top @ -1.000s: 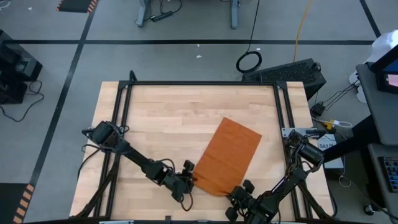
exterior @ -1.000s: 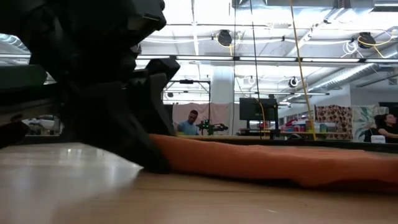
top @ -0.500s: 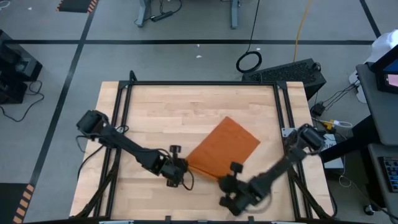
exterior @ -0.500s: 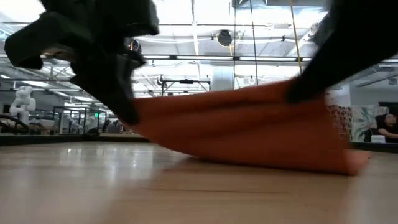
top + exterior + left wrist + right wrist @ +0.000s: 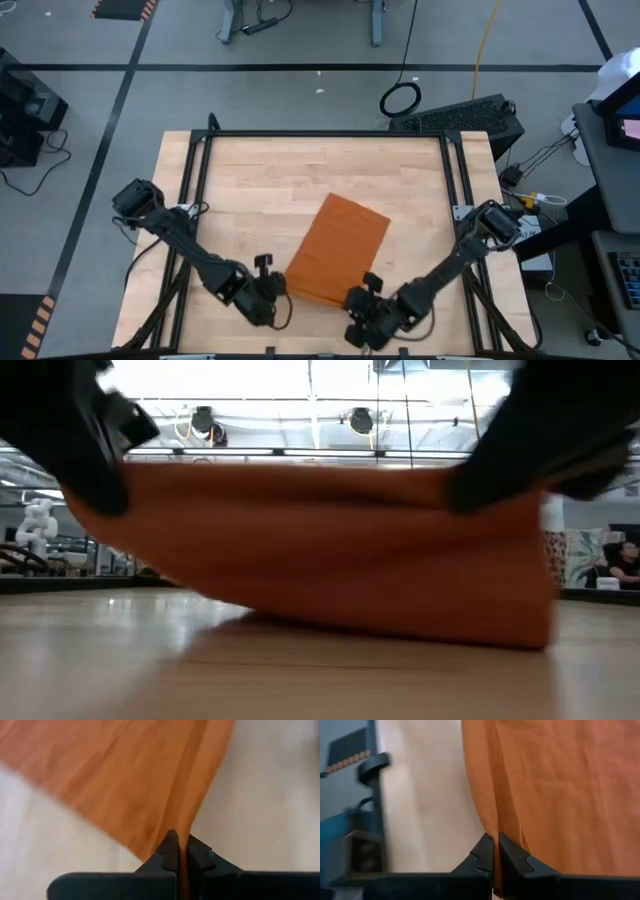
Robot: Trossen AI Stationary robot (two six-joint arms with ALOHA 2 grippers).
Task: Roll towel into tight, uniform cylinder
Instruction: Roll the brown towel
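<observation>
Towel (image 5: 335, 250), rust-orange, lies angled on the wooden table (image 5: 260, 170), right of centre toward the near edge; far end flat on the wood, near edge lifted off it. In the low view the towel (image 5: 330, 550) hangs as a stretched sheet between two dark shapes, lower edge sagging to the tabletop (image 5: 300, 680).

Left gripper (image 5: 268, 290) at the towel's near-left corner, fingers pinched tight w/ a thin fold of cloth between them; left wrist view shows the fold (image 5: 187, 820) running straight into the closed tips (image 5: 181, 851). Right gripper (image 5: 368, 300) at the near-right corner, also clamped shut on the cloth edge; right wrist view has the fabric (image 5: 550, 785) coming up from between its tips (image 5: 495, 847).

No containers on the table.

Hard to make out: in the low view both grippers are just blurred dark masses at the top corners, cut off by the frame. White tag not visible in any view. Whether the near edge is folded under can't be told from above. A person (image 5: 628, 560) sits far off at the room's right edge, mostly cut off.
</observation>
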